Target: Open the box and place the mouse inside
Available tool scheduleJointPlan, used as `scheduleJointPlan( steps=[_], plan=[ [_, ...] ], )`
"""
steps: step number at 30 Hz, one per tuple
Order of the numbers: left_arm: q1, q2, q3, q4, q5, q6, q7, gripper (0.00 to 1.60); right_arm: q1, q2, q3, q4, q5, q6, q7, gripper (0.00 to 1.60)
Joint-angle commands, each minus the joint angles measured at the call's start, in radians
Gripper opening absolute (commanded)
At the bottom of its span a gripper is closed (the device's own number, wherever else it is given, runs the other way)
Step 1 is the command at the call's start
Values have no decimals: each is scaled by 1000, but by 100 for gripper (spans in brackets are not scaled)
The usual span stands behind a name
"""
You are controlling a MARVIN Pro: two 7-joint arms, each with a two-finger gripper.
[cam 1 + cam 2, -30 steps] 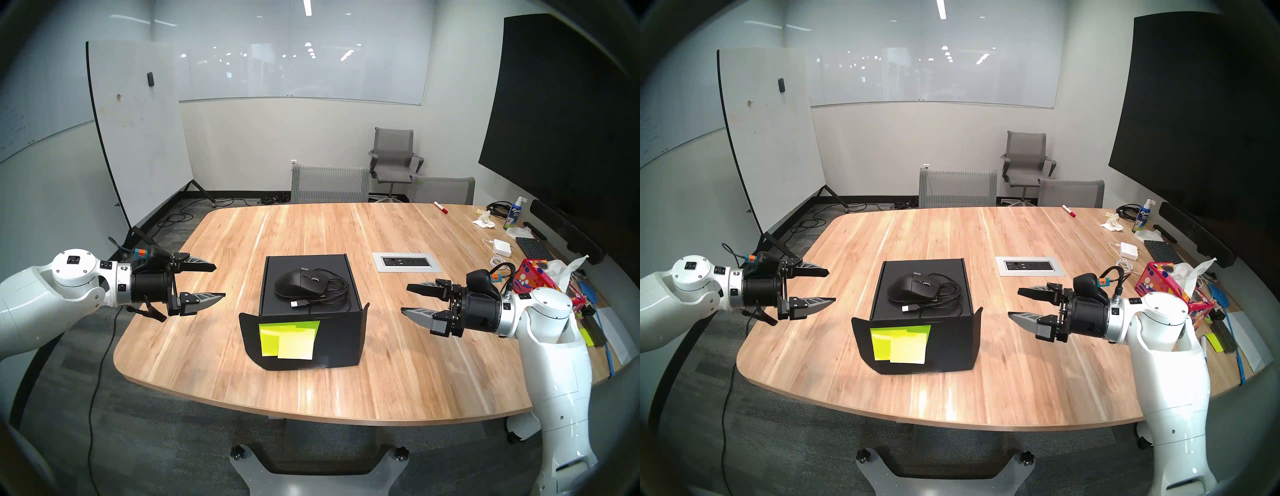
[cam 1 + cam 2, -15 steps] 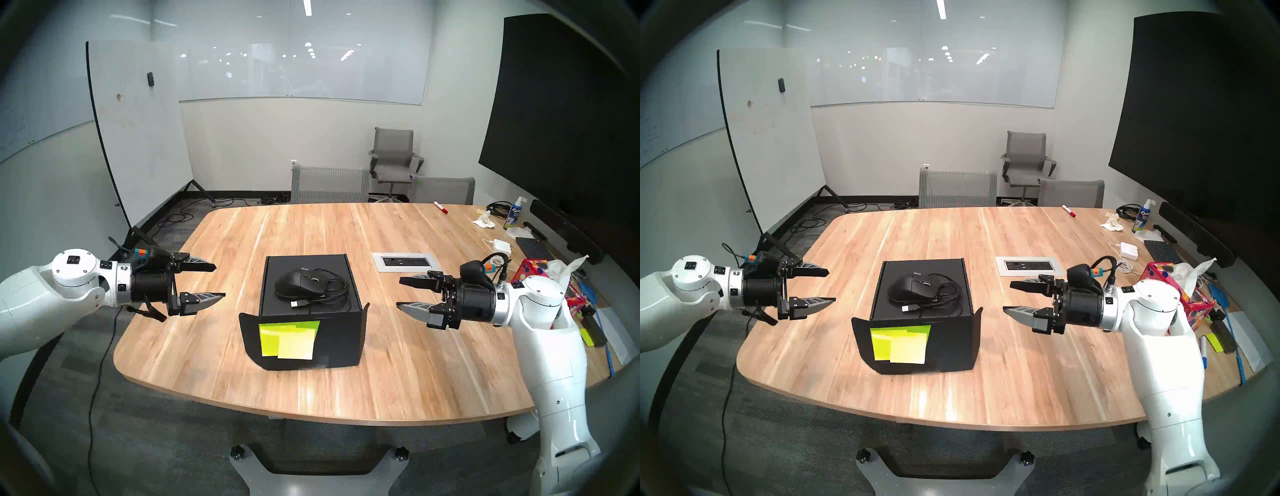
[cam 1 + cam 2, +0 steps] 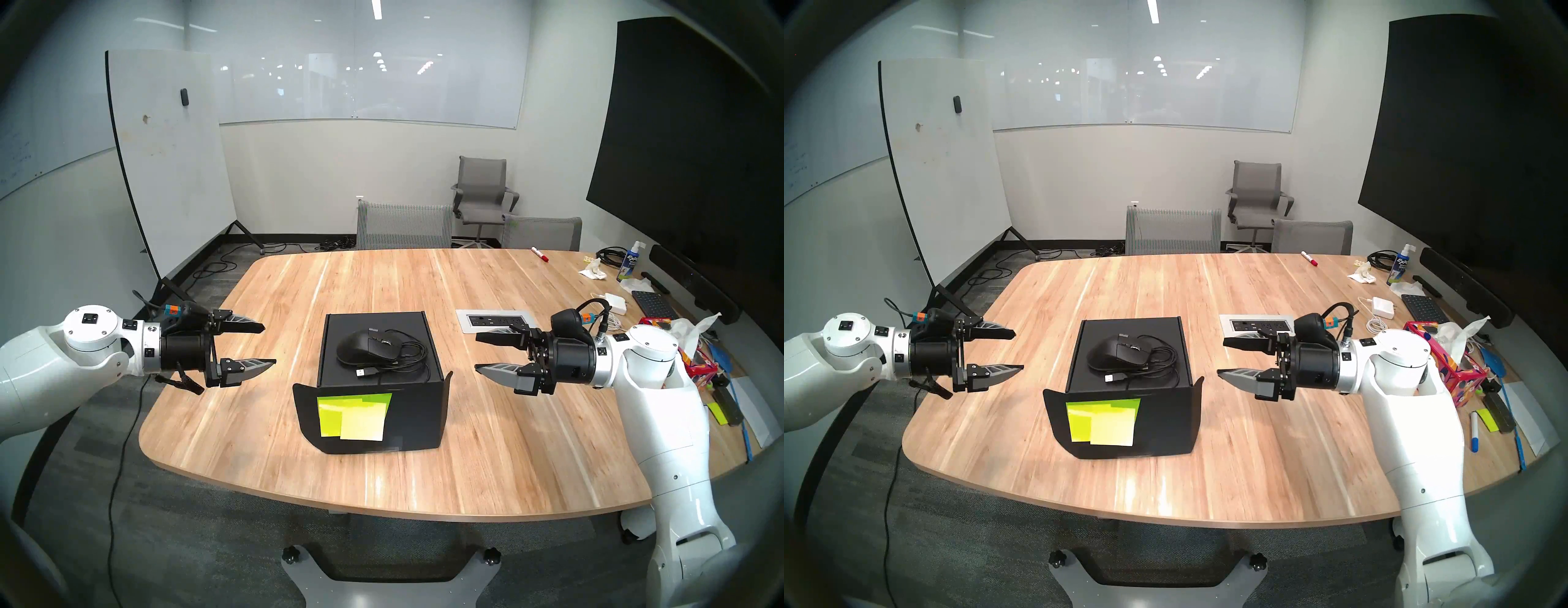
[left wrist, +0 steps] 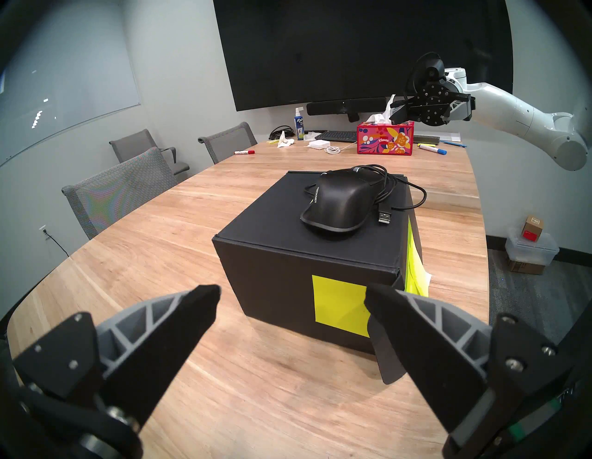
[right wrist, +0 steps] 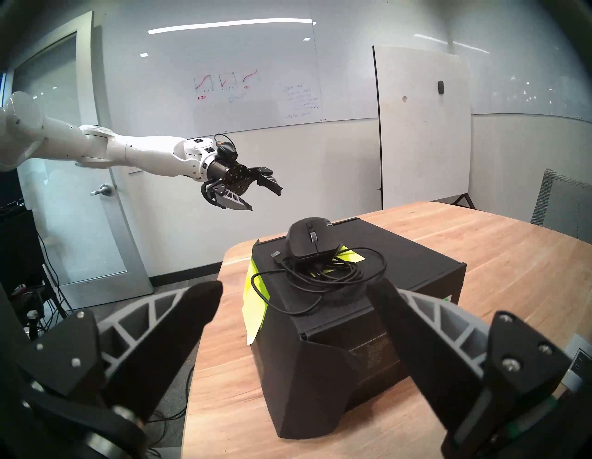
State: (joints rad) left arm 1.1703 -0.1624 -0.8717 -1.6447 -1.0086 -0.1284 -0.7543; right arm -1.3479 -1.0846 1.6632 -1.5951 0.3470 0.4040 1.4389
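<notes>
Approach step: mouse (image 3: pixel 368 347) sits atop closed box (image 3: pixel 418 407), both grippers, left (image 3: pixel 263 344) and right (image 3: pixel 481 353), spread and empty; next, lift mouse clear.

Bright, even ceiling light, sharp focus, fisheye bending and dark rims.

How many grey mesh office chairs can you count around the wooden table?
3: two grey mesh office chairs pushed against the table's far edge, and one standing back by the wall. Others nearer the robot may be out of view.
</notes>
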Motion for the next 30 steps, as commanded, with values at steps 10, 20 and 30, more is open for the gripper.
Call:
scheduleJointPlan(
  steps=[10,20,30],
  plan=[
    [-13,3,-10,-1,-6,-7,-1,160,127,79,-112,41,74,53,45,160],
    [-15,3,-9,-1,-6,-7,-1,160,199,132,-218,86,105,40,39,160],
    [-16,3,-7,-1,-6,-7,-1,160,266,188,-326,107,92,-10,45,160]
  ],
)
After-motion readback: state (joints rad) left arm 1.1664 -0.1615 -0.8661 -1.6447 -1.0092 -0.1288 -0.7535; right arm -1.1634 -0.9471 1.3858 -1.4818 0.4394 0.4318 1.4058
